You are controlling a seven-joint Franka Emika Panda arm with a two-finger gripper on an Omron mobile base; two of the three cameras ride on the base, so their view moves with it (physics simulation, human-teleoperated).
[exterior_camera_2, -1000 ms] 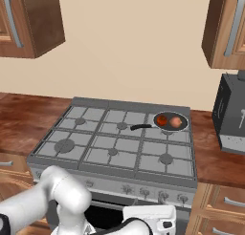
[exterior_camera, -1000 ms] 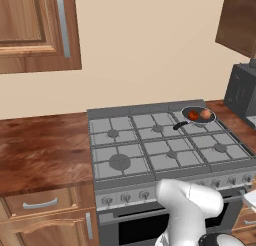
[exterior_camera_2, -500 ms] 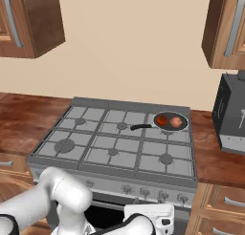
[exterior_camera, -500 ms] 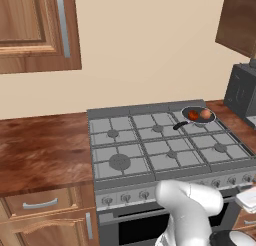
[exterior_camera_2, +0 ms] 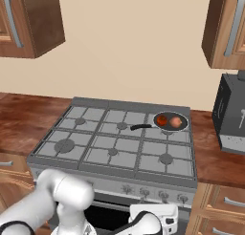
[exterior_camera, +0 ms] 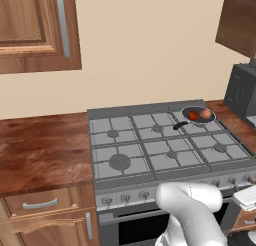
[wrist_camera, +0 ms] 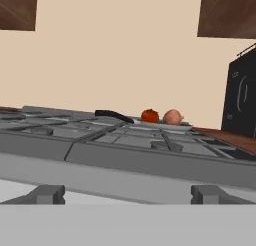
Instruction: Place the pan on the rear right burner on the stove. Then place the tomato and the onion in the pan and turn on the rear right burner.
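Two steps are looking done; the knob turn is remaining. Low before the stove's [exterior_camera_2: 115,155] front edge, the gripper [exterior_camera_2: 154,215] is hanging, open and empty. At the rear right corner, the pan [exterior_camera_2: 171,122] is holding the tomato [exterior_camera_2: 161,120] and onion [exterior_camera_2: 175,122].

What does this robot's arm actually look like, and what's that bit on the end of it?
The arm is a chain of smooth, rounded, glossy white segments, thick like bent pipes, with a dark band at a joint low down. At its end sits a boxy white hand. The tool shows as two small, blocky grey finger tips. No cables or markings are visible.
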